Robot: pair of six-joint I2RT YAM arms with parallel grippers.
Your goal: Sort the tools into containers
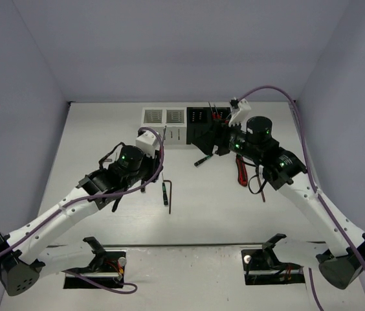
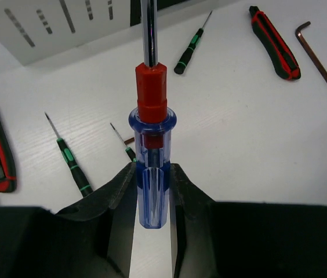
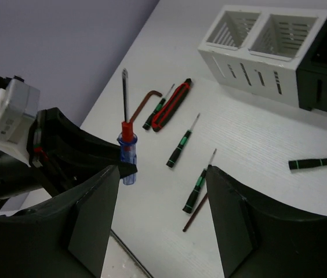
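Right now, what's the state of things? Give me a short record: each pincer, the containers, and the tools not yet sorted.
left pincer: shut on blue-handled screwdriver, shaft pointing up
right pincer: open, nothing between the fingers
containers: white box beside black box
loose tools: green-handled screwdrivers, red-handled utility knives, hex keys

Dim, uneven light from above falls on the white table [image 1: 202, 214], leaving soft, faint shadows. Glare streaks the screwdriver [image 2: 151, 116] shaft; the top view looks slightly soft.
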